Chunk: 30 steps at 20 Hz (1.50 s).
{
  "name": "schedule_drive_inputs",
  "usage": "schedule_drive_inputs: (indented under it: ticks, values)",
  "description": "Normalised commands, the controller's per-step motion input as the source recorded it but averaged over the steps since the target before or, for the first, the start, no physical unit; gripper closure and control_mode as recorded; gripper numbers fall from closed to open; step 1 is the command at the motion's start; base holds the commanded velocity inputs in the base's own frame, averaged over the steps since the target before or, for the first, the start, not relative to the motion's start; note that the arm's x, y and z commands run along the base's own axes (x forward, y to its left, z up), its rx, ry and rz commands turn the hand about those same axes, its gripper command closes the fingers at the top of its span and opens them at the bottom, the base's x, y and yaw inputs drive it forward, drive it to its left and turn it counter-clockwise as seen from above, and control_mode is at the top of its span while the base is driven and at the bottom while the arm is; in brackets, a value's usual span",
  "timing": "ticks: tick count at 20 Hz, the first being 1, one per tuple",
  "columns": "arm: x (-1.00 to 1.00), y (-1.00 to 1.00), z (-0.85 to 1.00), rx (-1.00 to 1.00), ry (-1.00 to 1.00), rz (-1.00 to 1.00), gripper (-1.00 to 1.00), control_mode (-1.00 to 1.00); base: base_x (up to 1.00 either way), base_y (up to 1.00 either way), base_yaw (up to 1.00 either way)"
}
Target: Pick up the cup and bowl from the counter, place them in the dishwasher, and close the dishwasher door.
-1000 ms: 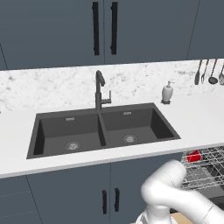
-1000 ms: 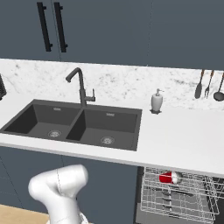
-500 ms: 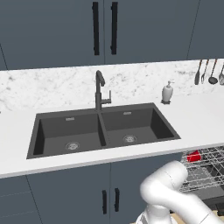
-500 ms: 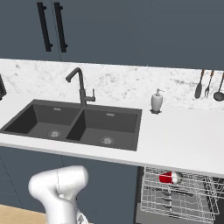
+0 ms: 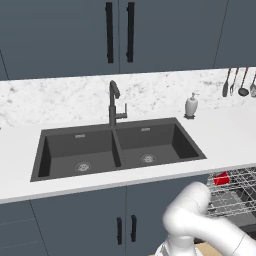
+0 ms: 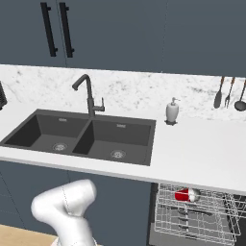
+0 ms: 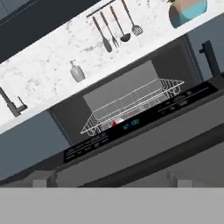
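Dishwasher open, rack pulled out, door partly raised.
A red cup [image 6: 185, 194] lies in the grey wire rack [image 6: 192, 216] of the under-counter dishwasher [image 7: 131, 111], below the long white tabletop [image 6: 202, 153]. The dark slate-grey door [image 7: 144, 151] with its black control panel [image 7: 183, 148] crosses the hand view. Jaws stand wide, holding nothing.

The dishwasher door [image 7: 144, 144] hangs partly open below the wire rack [image 7: 131, 107] and counter [image 7: 109, 65].

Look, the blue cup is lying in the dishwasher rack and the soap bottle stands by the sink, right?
Not blue: the cup in the dishwasher rack is red, as the right base view shows. The soap bottle does stand on the counter by the sink.
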Motion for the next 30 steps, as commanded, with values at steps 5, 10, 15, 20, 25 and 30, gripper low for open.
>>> schedule_drive_inputs:
  ticks: [5, 10, 15, 20, 25, 30]
  values:
    - [0.48, 0.15, -1.00, 0.39, -0.01, -0.09, -1.00, -1.00, 0.00, 0.00, 0.00]
    - [0.35, 0.39, -1.00, 0.41, 0.00, -0.06, -1.00, -1.00, 0.00, 0.00, 0.00]
    - [0.40, 0.52, -1.00, 0.39, -0.06, -0.08, -1.00, -1.00, 0.00, 0.00, 0.00]
    - [0.61, 0.51, -1.00, 0.46, -0.14, -0.16, -1.00, -1.00, 0.00, 0.00, 0.00]
    - [0.92, 0.42, -1.00, 0.59, -0.35, -0.31, -1.00, -1.00, 0.00, 0.00, 0.00]
    - [1.00, 0.31, -0.96, 0.53, -0.51, -0.36, -1.00, -1.00, 0.00, 0.00, 0.00]
